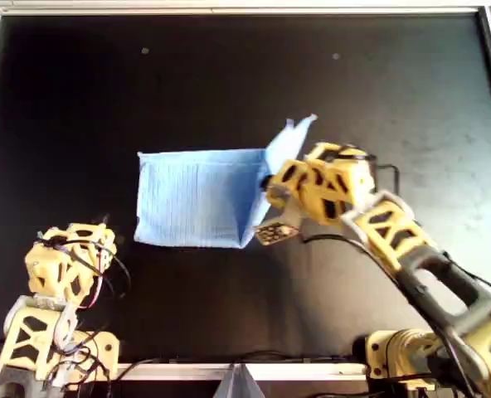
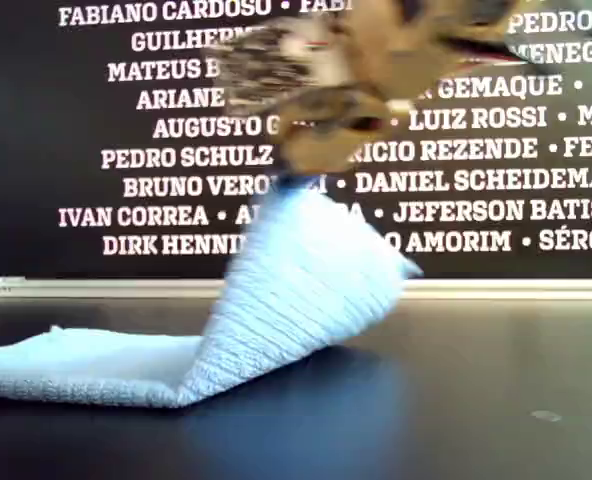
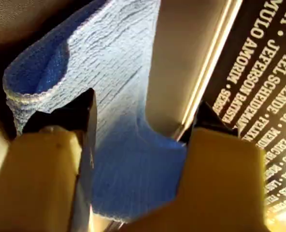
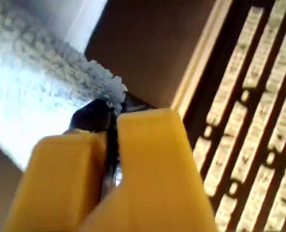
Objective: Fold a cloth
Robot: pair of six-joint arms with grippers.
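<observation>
Count from my end: one cloth (image 1: pixel 197 197), single piece. One black table (image 1: pixel 80 108). Two arms: right arm (image 1: pixel 411 249) and left arm (image 1: pixel 42 332). Two grippers: right gripper (image 4: pixel 115 113) and left gripper (image 3: pixel 145 106). Of those, I see one clamped on the cloth's edge (the right) and one with its jaws apart (the left). Two pale specks on the table: first (image 1: pixel 144 51), second (image 1: pixel 335 56).

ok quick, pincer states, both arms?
Left pincer: open, holding nothing.
Right pincer: closed on an edge of the cloth, lifting it off the table.
</observation>
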